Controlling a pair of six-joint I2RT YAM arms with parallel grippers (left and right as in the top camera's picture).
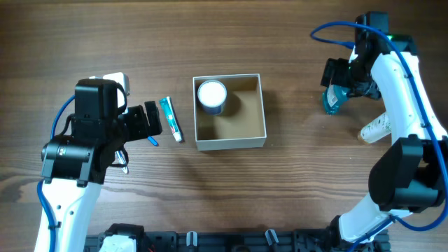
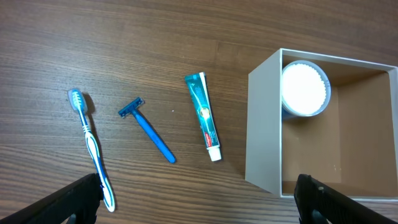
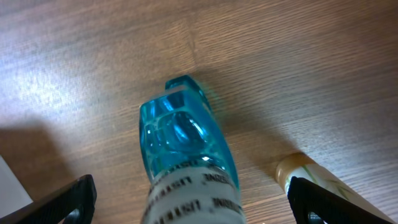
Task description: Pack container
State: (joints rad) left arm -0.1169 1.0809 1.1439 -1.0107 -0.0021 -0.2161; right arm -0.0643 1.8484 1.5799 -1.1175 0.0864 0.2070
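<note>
Blue bottle point(image 3: 186, 149) within wide-spread right gripper point(image 3: 191, 190), ungripped; left gripper point(image 2: 199, 186) wide; container point(image 1: 229, 143), jar point(image 1: 211, 94) inside. Likely next: closing, lifting.

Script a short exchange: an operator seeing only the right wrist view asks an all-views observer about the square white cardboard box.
Operator: Is anything in the square white cardboard box yet?
Observer: Yes, a round white-lidded blue jar stands in its far left corner.
Operator: What is left beside it?
Observer: A teal toothpaste tube, a blue razor and a blue-white toothbrush lie on the wooden table to its left.
</note>
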